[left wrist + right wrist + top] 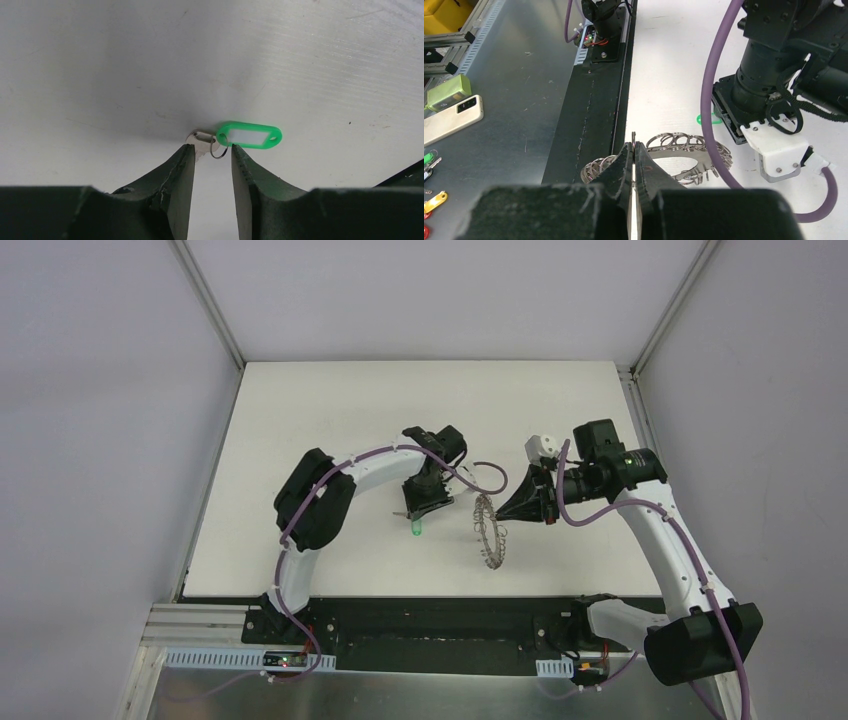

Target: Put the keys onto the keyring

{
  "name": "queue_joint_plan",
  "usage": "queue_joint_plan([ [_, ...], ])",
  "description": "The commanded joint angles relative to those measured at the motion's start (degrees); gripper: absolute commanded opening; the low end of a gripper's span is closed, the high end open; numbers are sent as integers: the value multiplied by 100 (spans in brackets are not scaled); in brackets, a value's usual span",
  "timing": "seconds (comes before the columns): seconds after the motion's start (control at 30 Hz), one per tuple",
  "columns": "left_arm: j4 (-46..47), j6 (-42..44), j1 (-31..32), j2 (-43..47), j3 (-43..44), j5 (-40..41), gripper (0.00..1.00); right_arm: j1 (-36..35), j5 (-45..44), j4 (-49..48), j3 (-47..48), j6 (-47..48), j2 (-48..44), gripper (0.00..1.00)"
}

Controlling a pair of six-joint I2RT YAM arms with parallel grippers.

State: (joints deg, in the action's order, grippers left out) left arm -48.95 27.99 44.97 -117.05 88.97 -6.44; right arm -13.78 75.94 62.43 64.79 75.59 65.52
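The key (202,141) is a small silver one joined by a little split ring to a bright green plastic tag (249,135), lying flat on the white table. My left gripper (212,147) stands over it, open, its fingertips either side of the split ring and the left tip against the key's head. From above, the green tag (415,528) shows just below the left gripper (418,512). The keyring (684,159), a flat grey ring fringed with wire loops, is held on edge above the table (489,532). My right gripper (634,146) is shut on one of its loops.
The left arm's wrist and purple cable (764,75) are close behind the keyring. A black strip (430,615) runs along the table's near edge. On the metal shelf beyond it lie a phone (451,120), a green box (449,91) and coloured tags (434,200).
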Motion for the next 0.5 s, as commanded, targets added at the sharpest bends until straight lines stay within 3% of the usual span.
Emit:
queue_joint_plan([
  [0.0, -247, -98, 117, -149, 206, 99, 33, 29, 361, 67, 7, 57, -171, 0],
  [0.47, -193, -13, 126, 41, 73, 291, 24, 32, 361, 45, -20, 63, -172, 0],
])
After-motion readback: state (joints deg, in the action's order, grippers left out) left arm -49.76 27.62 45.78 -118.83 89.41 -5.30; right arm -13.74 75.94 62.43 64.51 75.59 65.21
